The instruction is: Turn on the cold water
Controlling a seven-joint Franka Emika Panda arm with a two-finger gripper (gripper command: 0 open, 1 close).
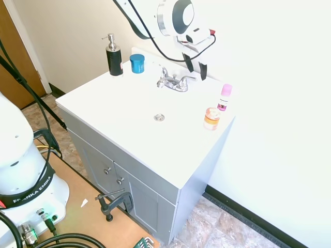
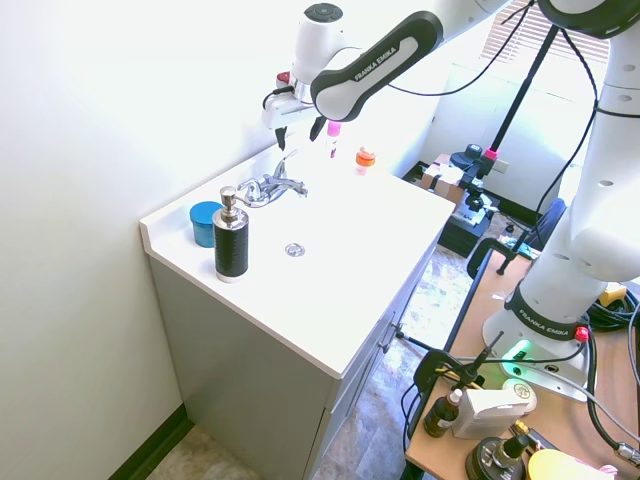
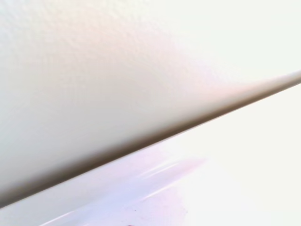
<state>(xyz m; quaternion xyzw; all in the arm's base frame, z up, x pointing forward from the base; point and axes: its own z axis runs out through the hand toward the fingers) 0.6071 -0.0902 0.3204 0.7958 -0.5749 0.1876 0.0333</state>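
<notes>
While its two fingers stand apart and hold nothing, the pincer (image 1: 195, 67) hangs just above and behind the right-hand chrome lever (image 1: 187, 79) of the faucet (image 1: 173, 81), at the back of the white counter (image 1: 129, 129). Soap dispenser (image 1: 114, 56) and blue jar (image 1: 137, 63): left of faucet.

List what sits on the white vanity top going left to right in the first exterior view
Black soap dispenser with silver pump → blue round jar → chrome two-handle faucet → orange-banded jar → pink-capped bottle.
</notes>
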